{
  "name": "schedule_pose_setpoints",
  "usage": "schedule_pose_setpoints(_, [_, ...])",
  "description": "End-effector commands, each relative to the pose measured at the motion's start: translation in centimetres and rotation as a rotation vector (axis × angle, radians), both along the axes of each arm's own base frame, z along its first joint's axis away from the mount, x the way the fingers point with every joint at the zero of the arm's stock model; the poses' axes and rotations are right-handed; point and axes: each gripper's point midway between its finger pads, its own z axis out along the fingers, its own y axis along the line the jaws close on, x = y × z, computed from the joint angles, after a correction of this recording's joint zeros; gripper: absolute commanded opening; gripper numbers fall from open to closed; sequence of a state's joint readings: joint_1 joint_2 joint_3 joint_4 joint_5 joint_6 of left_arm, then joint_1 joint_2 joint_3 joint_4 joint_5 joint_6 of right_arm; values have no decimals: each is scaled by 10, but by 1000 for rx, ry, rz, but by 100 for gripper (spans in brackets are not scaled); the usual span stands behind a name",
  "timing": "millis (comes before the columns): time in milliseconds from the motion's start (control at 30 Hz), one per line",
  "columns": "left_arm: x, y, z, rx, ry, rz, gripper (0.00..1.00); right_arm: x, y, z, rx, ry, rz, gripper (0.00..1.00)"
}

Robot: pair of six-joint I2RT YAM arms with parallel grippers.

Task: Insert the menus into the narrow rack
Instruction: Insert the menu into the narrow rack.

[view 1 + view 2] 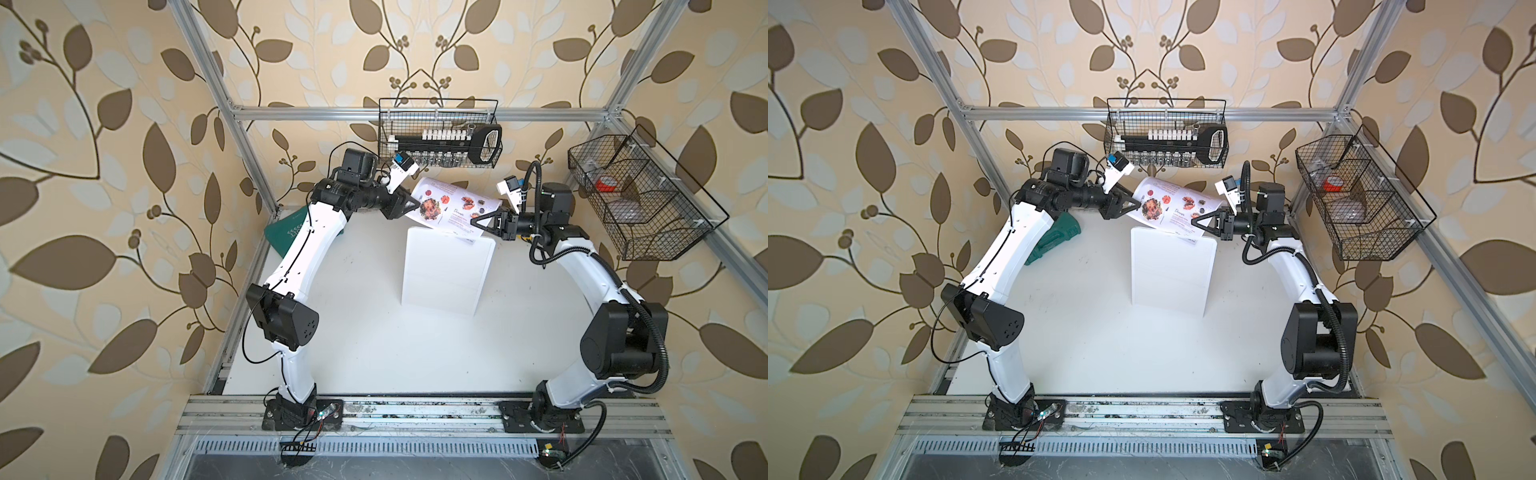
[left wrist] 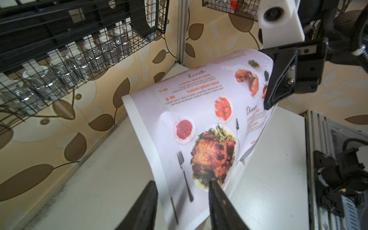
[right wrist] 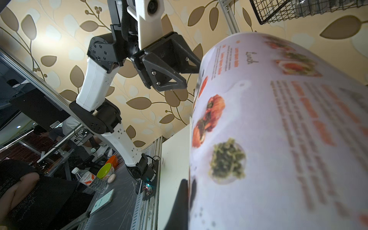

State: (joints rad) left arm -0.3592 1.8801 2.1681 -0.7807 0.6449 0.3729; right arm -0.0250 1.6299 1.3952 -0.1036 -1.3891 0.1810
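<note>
We see the left gripper, jaws parted, astride one edge of the menu, which arches in the air over the far end of the narrow rack; the right gripper pinches its opposite edge.

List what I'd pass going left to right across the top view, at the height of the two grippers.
green tool case → left gripper, open at the paper's edge → menu → right gripper, shut on the menu → wire-mesh basket on the side frame.
</note>
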Motion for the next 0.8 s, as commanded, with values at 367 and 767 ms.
schedule_pose_setpoints(367, [-9,-3,22,-45,-25,-41,73,-21,-12,13,-15,-101,27,0])
schedule_pose_setpoints(767, [-8,-11,10,-51,74,-93,81,-26,-10,8,-70,-137,37,0])
